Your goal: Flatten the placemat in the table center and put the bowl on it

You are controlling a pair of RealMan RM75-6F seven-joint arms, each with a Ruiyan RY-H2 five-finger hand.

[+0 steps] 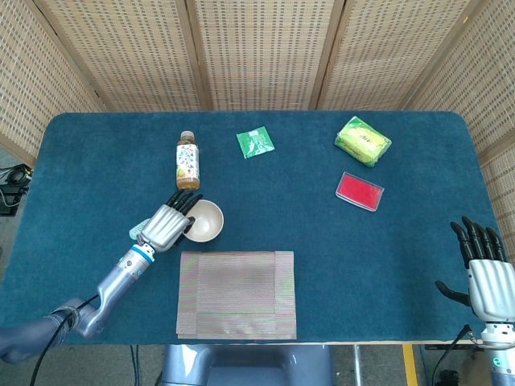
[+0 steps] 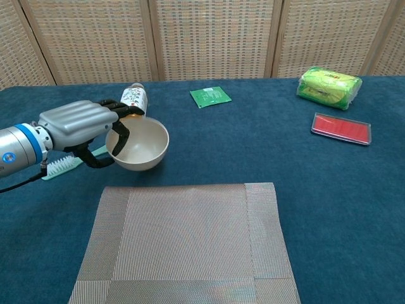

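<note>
The left hand (image 2: 85, 126) grips the rim of the bowl (image 2: 140, 144), fingers curled inside it, tilting it just behind the flat placemat (image 2: 186, 244). The right hand (image 1: 487, 277) rests at the table's (image 1: 322, 217) near corner, fingers spread, holding nothing

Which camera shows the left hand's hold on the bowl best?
The chest view: the left hand is close and side-on, fingers hooked over the rim of the tilted bowl. The head view shows it small, from above, covering the bowl's left edge.
</note>
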